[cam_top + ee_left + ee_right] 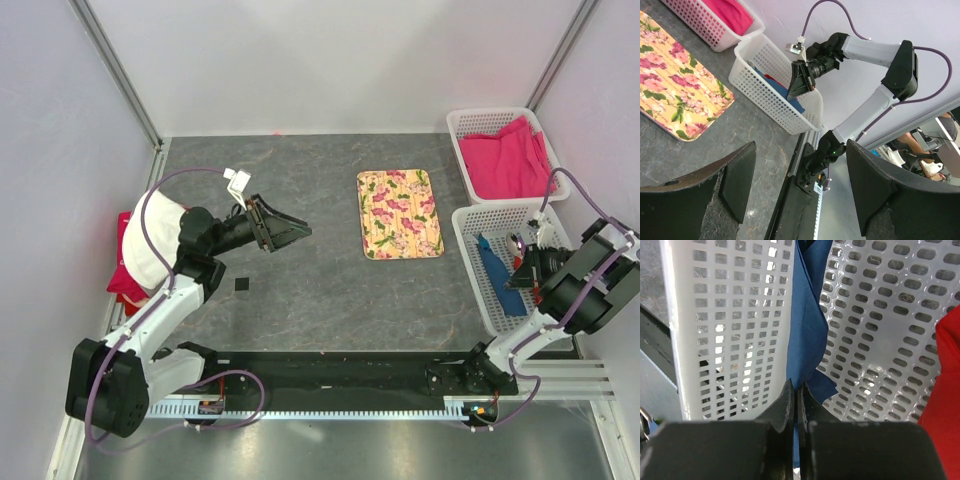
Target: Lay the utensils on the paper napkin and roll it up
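Inside the white basket [730, 315], the right gripper [796, 390] pinches the blue napkin [807, 325] by its edge, probably limp, light and easily torn, while the left gripper [800, 172] gapes.

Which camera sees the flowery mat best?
The top camera: the whole mat shows, with all its edges in view. The left wrist camera catches only part of the mat, cut off at the picture's edge. The right wrist camera shows none of it.
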Tool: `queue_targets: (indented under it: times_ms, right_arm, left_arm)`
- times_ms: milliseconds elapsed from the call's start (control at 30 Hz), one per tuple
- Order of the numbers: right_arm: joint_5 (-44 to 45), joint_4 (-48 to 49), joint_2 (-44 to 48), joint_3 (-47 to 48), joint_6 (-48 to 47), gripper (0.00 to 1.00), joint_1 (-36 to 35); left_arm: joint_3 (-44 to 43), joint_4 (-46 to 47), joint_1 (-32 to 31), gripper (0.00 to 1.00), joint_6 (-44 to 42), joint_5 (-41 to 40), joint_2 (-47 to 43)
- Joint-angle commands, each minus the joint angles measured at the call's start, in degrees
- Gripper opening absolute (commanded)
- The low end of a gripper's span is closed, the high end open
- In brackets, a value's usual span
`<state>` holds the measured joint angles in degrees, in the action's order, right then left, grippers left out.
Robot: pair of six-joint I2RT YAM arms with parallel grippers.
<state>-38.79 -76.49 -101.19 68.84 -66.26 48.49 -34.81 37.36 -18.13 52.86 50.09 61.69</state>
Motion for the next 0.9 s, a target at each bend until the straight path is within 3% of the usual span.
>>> queue_targets:
  times_ms: [0, 300, 533, 867]
  right_arm:
    - [-3.6, -7.4, -3.2, 3.0, -5.3, 0.0, 0.0]
    - [-2.7, -5.3, -12.8, 5.1, -3.6, 0.0, 0.0]
    - [0.8, 7.7, -10.9, 2.8, 4.4, 0.0, -0.6]
    - [5.3, 17.2, -7.4, -1.3, 10.2, 0.0, -2.3]
  left_arm:
    - [-1.2, -0.8, -0.4, 0.79, -3.0, 1.6, 0.4]
    - [-2.8, -2.8, -0.4, 0.79, -4.1, 1.9, 2.6]
    - [-3.3, -3.8, -0.4, 0.79, -4.6, 1.9, 3.3]
    - [-3.2, -3.9, -0.4, 0.79, -4.7, 2.0, 3.1]
